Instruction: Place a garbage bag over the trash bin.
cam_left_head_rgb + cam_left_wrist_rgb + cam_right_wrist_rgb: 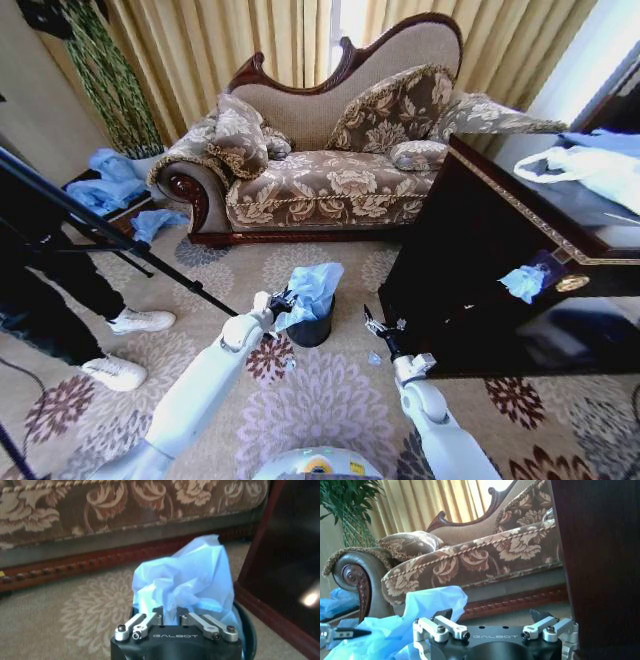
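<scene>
Bag (312, 290) sits bunched on top of the bin (314, 327) on the carpet, before the sofa (330, 150), not spread over the rim. Left pincer (283, 301) pinches the bag's edge. Right pincer (372, 325) hangs spread beside the bin, empty. Risk: thin plastic slips or tears, or the light bin tips.

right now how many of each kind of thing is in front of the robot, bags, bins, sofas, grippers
light-blue garbage bag, pinched by the left gripper over the bin: 1
white handled bag on the dark cabinet: 1
black trash bin: 1
sofa: 1
grippers, counting the open right gripper beside the bin: 2
total: more than 6, with the other light-blue bags left of the sofa and at the cabinet drawer
</scene>
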### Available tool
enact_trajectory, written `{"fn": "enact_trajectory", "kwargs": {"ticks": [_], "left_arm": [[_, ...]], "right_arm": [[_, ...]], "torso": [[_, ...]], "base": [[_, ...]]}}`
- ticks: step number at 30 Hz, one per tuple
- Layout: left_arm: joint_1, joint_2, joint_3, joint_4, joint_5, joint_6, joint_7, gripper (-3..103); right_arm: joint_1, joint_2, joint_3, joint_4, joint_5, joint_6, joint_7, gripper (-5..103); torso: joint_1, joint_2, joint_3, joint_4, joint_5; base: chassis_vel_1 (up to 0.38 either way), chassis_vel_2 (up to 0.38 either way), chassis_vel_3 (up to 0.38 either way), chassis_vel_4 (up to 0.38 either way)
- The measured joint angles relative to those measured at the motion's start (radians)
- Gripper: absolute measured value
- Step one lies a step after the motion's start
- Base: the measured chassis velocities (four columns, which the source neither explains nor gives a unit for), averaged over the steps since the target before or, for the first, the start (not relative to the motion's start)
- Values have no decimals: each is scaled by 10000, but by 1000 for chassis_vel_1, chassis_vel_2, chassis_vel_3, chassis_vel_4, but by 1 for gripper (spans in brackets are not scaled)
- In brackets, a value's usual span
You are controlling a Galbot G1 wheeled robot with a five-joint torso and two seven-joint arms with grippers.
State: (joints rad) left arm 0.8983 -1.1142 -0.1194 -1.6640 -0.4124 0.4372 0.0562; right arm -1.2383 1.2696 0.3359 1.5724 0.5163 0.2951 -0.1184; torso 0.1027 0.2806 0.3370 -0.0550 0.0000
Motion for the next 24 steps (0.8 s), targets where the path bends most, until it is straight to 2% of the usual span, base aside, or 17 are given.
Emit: {"fn": "enact_trajectory", "kwargs": {"ticks": [1, 3, 5, 12, 14, 15, 17, 20, 21, 24], "left_arm": [[78, -2, -27, -162, -24, -3, -23, 11], [141, -20, -48, -272, -66, -2, -92, 11], [249, -65, -107, -345, -205, -23, -302, 2], [364, -195, -238, -165, -461, -220, -827, 0], [409, -272, -272, -159, -705, -360, -1433, 0], [409, -272, -272, -159, -705, -360, -1433, 0], [455, -314, -284, -159, -842, -552, -1893, 0], [587, -508, -301, -280, -1510, -1119, -3461, 0], [587, -508, -301, -280, -1510, -1119, -3461, 0], [914, -761, -562, -390, -2167, -1700, -4476, 0]], "right_arm": [[14, 11, -8, -5, -1, 3, -2, 100], [16, 13, -10, -5, -1, 6, -3, 100], [-2, -4, -3, 7, -1, 14, -3, 100], [-152, -160, 154, 125, 32, 37, -5, 100], [-228, -246, 242, 194, 56, 39, -9, 100], [-228, -246, 242, 194, 56, 39, -9, 100], [-264, -262, 277, 208, 61, 41, -16, 100], [-370, -194, 386, 210, 46, 83, -90, 100], [-370, -194, 386, 210, 46, 83, -90, 100], [-516, -107, 512, 209, 6, 151, -123, 100]], "torso": [[0, 0, 0, 0, 0], [0, 0, 0, 0, 0], [0, 0, 0, -1, 0], [0, 0, 0, -1, 0], [-1, 0, 0, -1, -1], [-1, 0, 0, -1, -1], [0, 0, 0, -1, -1], [0, 0, 0, 0, 0], [0, 0, 0, 0, 0], [-1, 1, -1, -6, 0]], "base": [[0, 0, 0, 0], [0, 0, 0, 0], [0, 0, 0, 0], [0, 0, 0, 0], [0, 0, 0, 0], [0, 0, 0, 0], [0, 0, 0, 0], [0, 0, 0, 0], [0, 0, 0, 0], [0, 0, 0, 0]]}}
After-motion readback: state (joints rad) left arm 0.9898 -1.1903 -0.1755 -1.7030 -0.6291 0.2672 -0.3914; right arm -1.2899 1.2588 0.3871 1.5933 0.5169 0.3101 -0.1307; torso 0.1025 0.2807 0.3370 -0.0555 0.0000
